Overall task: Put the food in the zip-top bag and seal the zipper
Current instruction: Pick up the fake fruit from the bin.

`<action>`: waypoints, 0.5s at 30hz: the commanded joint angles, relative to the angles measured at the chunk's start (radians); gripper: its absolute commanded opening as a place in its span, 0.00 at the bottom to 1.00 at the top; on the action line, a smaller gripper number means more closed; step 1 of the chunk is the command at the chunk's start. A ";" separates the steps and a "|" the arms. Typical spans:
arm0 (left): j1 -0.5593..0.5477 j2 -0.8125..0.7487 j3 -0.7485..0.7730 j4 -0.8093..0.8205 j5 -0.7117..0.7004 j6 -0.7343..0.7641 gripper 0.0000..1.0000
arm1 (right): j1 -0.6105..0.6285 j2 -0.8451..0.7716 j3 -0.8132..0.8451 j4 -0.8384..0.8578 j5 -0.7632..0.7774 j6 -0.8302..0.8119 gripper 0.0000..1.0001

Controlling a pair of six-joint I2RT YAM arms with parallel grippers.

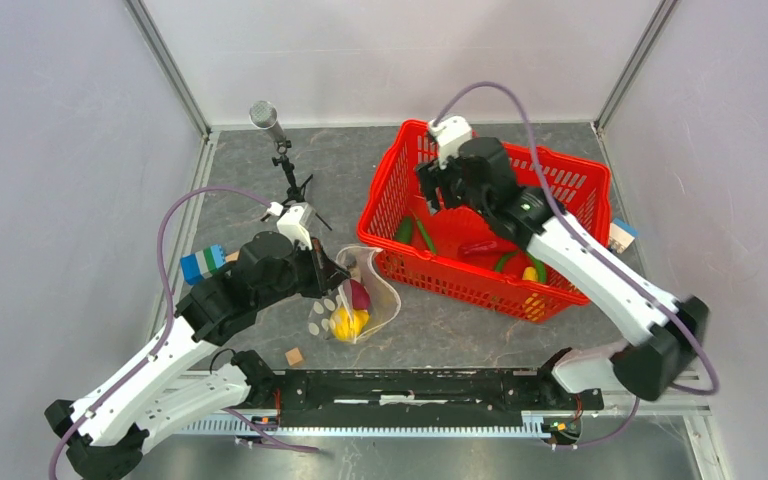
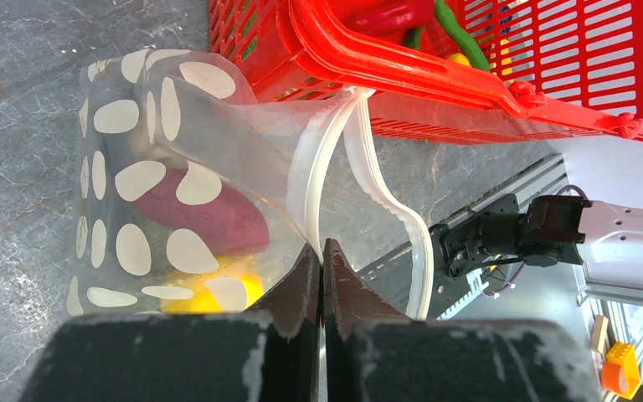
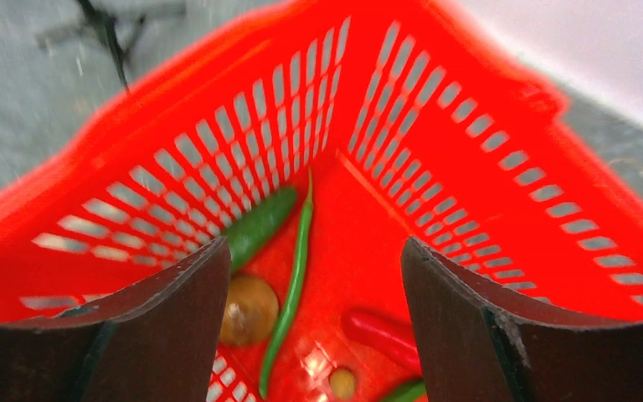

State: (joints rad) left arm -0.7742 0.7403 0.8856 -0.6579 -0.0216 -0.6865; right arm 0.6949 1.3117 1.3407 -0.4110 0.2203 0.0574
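Observation:
The dotted zip-top bag (image 1: 352, 303) lies on the table left of the red basket, its mouth open. In the left wrist view the bag (image 2: 138, 180) holds a magenta aubergine (image 2: 218, 216) and a yellow piece (image 2: 211, 295). My left gripper (image 2: 322, 251) is shut on one side of the white zipper (image 2: 316, 180); the other side bows away from it. My right gripper (image 3: 314, 251) is open and empty, above the basket's inside. Below it lie a thin green pod (image 3: 295, 272), a brown lump (image 3: 249, 310) and a red chilli (image 3: 381, 335). No grey fish shows.
The red mesh basket (image 1: 570, 180) stands at the back right, touching the bag's mouth. A microphone on a small tripod (image 1: 278, 135) stands behind the left arm. Blue-green blocks (image 1: 203, 263) lie to the left and a wooden cube (image 1: 294, 356) lies near the front rail.

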 commanded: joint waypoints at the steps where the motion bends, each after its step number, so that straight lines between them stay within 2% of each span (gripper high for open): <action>1: 0.002 -0.017 0.012 0.032 0.008 0.018 0.04 | -0.056 0.136 0.055 -0.209 -0.251 -0.141 0.80; 12: 0.001 -0.020 0.005 0.035 -0.001 0.019 0.04 | -0.124 0.380 0.078 -0.297 -0.597 -0.352 0.80; 15: 0.001 -0.022 0.002 0.035 -0.002 0.018 0.04 | -0.141 0.434 0.066 -0.302 -0.711 -0.411 0.77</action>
State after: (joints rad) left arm -0.7742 0.7364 0.8852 -0.6575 -0.0216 -0.6865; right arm 0.5705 1.6920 1.3754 -0.6811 -0.2821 -0.2295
